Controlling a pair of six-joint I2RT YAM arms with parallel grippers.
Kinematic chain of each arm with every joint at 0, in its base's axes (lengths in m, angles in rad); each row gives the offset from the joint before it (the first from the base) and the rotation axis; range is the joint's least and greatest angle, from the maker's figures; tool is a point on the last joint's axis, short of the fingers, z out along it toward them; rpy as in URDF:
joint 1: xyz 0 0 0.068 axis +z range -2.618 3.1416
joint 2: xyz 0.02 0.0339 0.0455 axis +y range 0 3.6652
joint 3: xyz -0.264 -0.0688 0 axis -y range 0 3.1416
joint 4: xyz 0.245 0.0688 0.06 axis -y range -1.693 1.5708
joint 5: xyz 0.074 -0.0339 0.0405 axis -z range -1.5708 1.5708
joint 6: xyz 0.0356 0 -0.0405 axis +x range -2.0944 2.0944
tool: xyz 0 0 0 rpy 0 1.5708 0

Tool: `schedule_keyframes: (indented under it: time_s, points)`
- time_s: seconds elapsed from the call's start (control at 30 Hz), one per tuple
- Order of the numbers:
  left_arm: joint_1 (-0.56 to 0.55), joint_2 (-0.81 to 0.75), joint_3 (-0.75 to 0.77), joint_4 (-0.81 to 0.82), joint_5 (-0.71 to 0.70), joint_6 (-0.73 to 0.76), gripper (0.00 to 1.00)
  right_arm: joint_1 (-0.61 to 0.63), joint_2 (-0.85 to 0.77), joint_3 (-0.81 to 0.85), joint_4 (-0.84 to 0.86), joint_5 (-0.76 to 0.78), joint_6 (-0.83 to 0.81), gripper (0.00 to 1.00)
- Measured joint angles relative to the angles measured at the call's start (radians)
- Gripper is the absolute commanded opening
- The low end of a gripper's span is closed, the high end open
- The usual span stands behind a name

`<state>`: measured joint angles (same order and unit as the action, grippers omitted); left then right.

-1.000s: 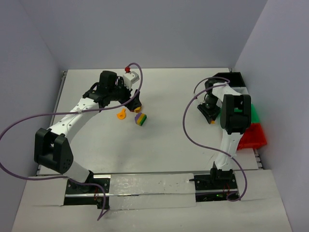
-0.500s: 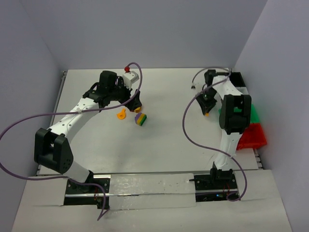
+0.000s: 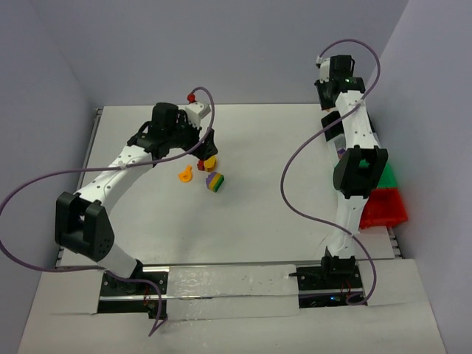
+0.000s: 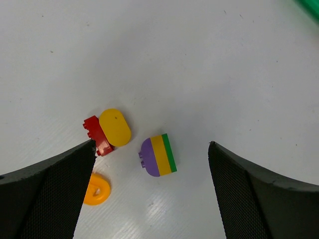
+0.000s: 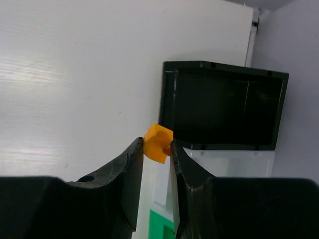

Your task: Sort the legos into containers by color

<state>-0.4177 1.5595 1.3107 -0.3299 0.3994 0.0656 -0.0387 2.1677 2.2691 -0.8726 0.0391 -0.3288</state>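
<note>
My left gripper [image 3: 203,150] [image 4: 151,145] is open and empty, hovering over a cluster of legos. These are a stacked purple-yellow-green block [image 4: 158,155] [image 3: 214,181], a red brick [image 4: 97,135] beside a yellow oval piece [image 4: 115,127], and an orange ring [image 4: 95,188] [image 3: 186,175]. My right gripper [image 5: 157,147] is shut on a small orange brick [image 5: 158,143], raised beside the near left corner of the black bin [image 5: 219,67]. The white bin [image 5: 224,159] and green bin [image 5: 162,226] follow it. The top view shows the green bin [image 3: 388,175] and red bin [image 3: 386,209].
The right arm [image 3: 352,125] reaches high toward the back right corner and hides most of the black and white bins in the top view. Purple cables loop over the table. Walls close in the back and right sides.
My right arm has lifted and swung back toward the far right corner, carrying the orange brick to the black bin. My left gripper has shifted slightly above the legos.
</note>
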Motion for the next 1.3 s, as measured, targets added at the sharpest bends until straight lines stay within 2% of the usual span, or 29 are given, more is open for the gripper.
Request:
schedule_keyframes:
  time_s: [0.17, 0.27, 0.37, 0.43, 0.53, 0.67, 0.77, 0.83, 0.93, 1.0, 1.13, 1.3]
  points:
    - [0.013, 0.020, 0.028, 0.014, -0.010, -0.028, 0.99, -0.039, 0.105, 0.000, 0.037, 0.085, 0.020, 0.15]
    - [0.026, 0.022, 0.029, 0.024, -0.027, -0.038, 0.99, -0.068, 0.150, 0.000, 0.070, 0.114, 0.024, 0.22]
    - [0.045, 0.022, 0.028, 0.031, -0.033, -0.058, 0.99, -0.093, 0.171, 0.000, 0.100, 0.135, 0.025, 0.33]
    - [0.062, 0.022, 0.027, 0.033, -0.033, -0.064, 0.99, -0.104, 0.176, 0.001, 0.125, 0.150, 0.024, 0.48]
    - [0.093, 0.022, 0.020, 0.033, -0.033, -0.066, 0.99, -0.112, 0.188, 0.008, 0.153, 0.169, 0.021, 0.63]
    - [0.148, 0.022, -0.006, 0.021, -0.030, -0.056, 0.99, -0.111, 0.213, 0.018, 0.176, 0.182, 0.012, 0.70]
    - [0.201, 0.020, -0.034, 0.009, -0.025, -0.041, 0.99, -0.110, 0.230, 0.019, 0.179, 0.186, 0.007, 0.71]
    - [0.239, 0.016, -0.058, 0.001, -0.024, -0.024, 0.99, -0.109, 0.236, 0.020, 0.179, 0.187, 0.006, 0.72]
    - [0.289, 0.004, -0.108, -0.007, -0.021, 0.004, 0.91, -0.109, 0.238, 0.020, 0.179, 0.186, 0.006, 0.74]
    - [0.314, -0.010, -0.151, -0.011, -0.020, 0.043, 0.89, -0.109, 0.238, 0.020, 0.178, 0.180, 0.009, 0.79]
    - [0.336, -0.032, -0.232, -0.019, 0.024, 0.149, 0.91, -0.102, 0.214, -0.004, 0.167, 0.137, 0.022, 0.98]
    - [0.336, -0.030, -0.308, -0.020, 0.091, 0.301, 0.93, -0.067, 0.102, -0.053, 0.104, 0.042, 0.045, 1.00]
